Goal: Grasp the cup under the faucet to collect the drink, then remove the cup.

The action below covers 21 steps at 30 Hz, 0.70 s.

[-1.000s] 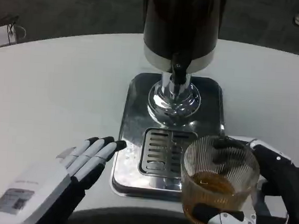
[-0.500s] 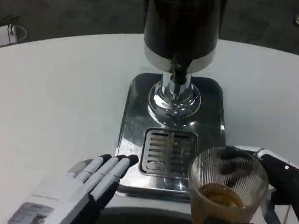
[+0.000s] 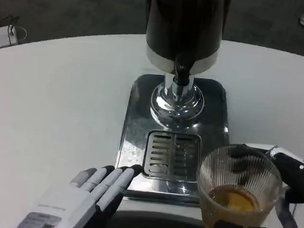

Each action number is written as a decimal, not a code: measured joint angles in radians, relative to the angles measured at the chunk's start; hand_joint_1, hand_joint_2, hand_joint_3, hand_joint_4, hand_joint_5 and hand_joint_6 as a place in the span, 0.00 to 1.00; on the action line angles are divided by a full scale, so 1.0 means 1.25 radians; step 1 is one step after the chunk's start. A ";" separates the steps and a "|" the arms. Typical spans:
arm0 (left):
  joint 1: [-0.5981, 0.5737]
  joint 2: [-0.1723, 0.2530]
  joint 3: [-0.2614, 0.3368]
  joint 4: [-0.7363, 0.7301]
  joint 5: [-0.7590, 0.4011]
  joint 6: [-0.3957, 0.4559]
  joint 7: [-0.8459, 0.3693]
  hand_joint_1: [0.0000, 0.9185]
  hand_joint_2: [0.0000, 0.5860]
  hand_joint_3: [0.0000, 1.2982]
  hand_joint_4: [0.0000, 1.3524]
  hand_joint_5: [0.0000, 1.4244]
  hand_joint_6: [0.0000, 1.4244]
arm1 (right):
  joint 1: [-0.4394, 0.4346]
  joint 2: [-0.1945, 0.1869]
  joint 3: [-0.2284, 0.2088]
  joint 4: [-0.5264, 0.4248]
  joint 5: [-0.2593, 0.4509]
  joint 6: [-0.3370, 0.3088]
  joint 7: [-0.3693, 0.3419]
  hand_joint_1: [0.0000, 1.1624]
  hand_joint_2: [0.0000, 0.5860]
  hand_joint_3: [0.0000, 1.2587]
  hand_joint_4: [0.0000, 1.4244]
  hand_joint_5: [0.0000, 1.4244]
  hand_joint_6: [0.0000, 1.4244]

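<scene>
While your right hand (image 3: pixel 286 207) wraps its fingers around the ribbed glass cup (image 3: pixel 239 193) of amber drink, off the drip tray (image 3: pixel 173 147), right of its grille, your left hand (image 3: pixel 83 198) hovers flat, fingers pressed together, tips overlapping the tray's front edge in view, faucet (image 3: pixel 181 73) above.

Overhead light is falling evenly on the white table (image 3: pixel 53 102), which is reading bright with a faint cool cast. Glare is showing on the steel drip tray (image 3: pixel 135 123) and on the chrome pedestal (image 3: pixel 177 102) standing on it. Behind the tray, the dark dispenser body (image 3: pixel 184 22) is staying underexposed, and the floor beyond is dim. Soft shadow is pooling at the table's near edge, in front of the tray. The picture is looking slightly soft and grainy throughout.
</scene>
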 measured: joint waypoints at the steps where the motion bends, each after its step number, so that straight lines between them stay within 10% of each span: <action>1: 0.000 -0.002 0.000 -0.001 0.001 0.003 0.000 0.00 0.11 0.00 0.00 0.00 0.00 | 0.001 0.000 -0.001 0.000 -0.003 0.000 0.000 0.82 0.33 0.92 0.99 0.99 0.98; 21: -0.021 0.005 0.002 -0.005 -0.004 0.010 -0.009 0.00 0.11 0.00 0.00 0.00 0.00 | 0.032 0.008 0.006 -0.005 -0.029 -0.021 0.000 0.82 0.33 0.92 0.98 0.99 0.98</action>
